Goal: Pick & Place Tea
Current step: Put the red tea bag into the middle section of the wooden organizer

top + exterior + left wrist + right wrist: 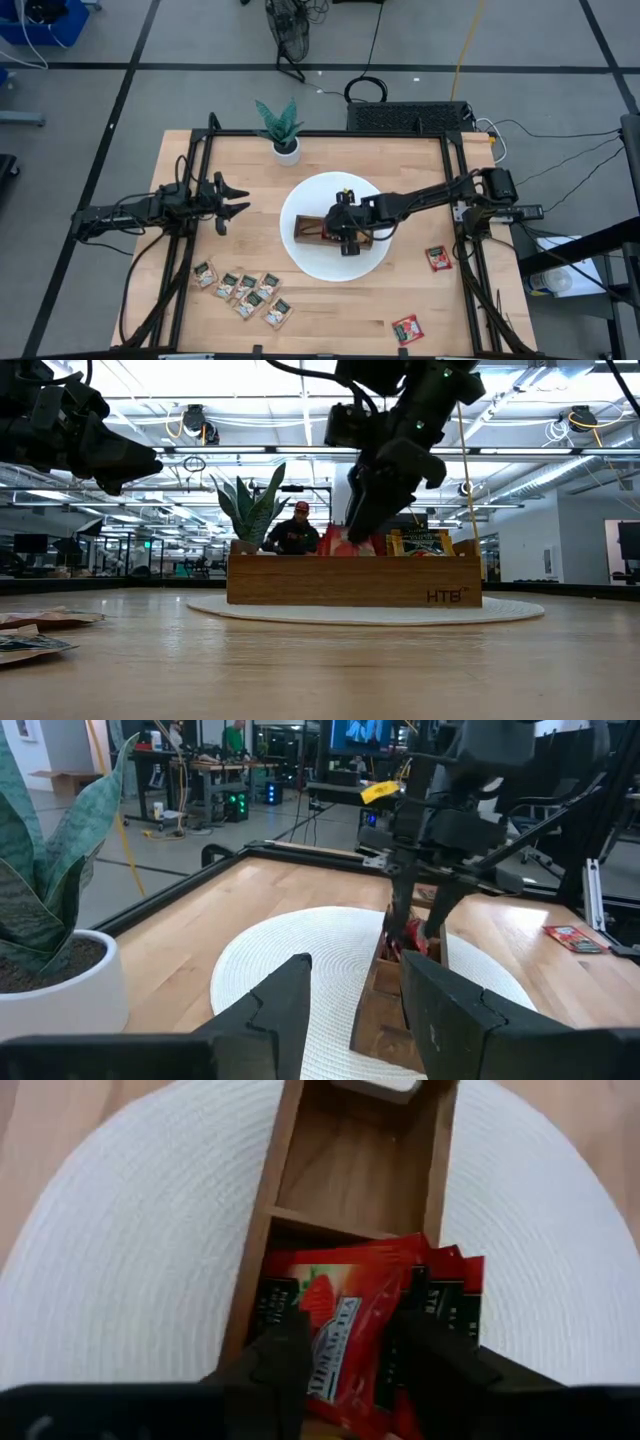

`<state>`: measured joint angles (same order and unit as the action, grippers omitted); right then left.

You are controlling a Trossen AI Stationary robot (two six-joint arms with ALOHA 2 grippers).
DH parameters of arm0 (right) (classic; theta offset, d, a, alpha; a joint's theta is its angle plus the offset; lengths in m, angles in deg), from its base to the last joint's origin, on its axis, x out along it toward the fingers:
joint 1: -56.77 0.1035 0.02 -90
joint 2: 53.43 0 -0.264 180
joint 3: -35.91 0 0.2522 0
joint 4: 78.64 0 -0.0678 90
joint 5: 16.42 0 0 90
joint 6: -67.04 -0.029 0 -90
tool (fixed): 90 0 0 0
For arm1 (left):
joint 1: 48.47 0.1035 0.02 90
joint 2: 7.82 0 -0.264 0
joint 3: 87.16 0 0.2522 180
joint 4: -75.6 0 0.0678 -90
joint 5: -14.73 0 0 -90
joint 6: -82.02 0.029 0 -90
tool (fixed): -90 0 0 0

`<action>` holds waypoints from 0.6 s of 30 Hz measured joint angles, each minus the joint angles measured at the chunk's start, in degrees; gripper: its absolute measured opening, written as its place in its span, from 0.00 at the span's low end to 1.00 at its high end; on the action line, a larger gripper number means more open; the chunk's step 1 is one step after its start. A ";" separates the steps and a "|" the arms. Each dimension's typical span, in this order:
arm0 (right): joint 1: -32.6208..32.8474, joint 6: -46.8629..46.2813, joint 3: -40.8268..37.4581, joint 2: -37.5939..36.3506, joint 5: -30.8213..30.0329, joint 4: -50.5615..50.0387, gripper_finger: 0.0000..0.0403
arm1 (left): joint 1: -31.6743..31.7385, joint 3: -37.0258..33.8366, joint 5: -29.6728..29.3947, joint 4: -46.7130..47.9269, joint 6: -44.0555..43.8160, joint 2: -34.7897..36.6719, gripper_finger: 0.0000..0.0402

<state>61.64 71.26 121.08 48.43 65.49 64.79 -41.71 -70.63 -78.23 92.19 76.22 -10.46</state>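
right gripper hovering over tray, jaws partly apart around top red sachet, can't tell if gripped | risk: I'm worrying it's snagging, dragging out on lift | left gripper open, idling

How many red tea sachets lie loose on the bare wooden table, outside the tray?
2. One red sachet lies right of the white mat, near the table's right edge; the other lies near the front edge. More red ones stand in the tray, partly hidden.

bright overhead lighting, soft shadows, blurred foreground
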 joint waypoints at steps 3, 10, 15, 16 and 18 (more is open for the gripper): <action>0.63 -0.52 0.00 0.00 -2.99 0.17 0.29 | 0.00 0.00 0.00 0.00 0.00 0.00 0.39; 1.72 -0.06 -0.02 0.00 -9.48 0.24 0.26 | -0.01 0.00 0.00 0.00 -0.01 0.02 0.39; 1.79 -0.52 0.00 0.00 -9.67 0.27 0.30 | 0.00 0.00 0.00 0.00 0.00 0.02 0.39; 1.92 -0.54 -0.02 0.00 -9.71 0.24 0.32 | -0.01 0.00 0.00 0.00 -0.01 0.00 0.39; 2.18 -0.54 -0.02 0.00 -9.86 0.27 0.36 | 0.00 0.00 0.00 0.00 0.00 0.00 0.39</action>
<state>63.82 70.72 121.06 48.43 55.63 65.05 -41.71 -70.63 -78.23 92.19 76.22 -10.45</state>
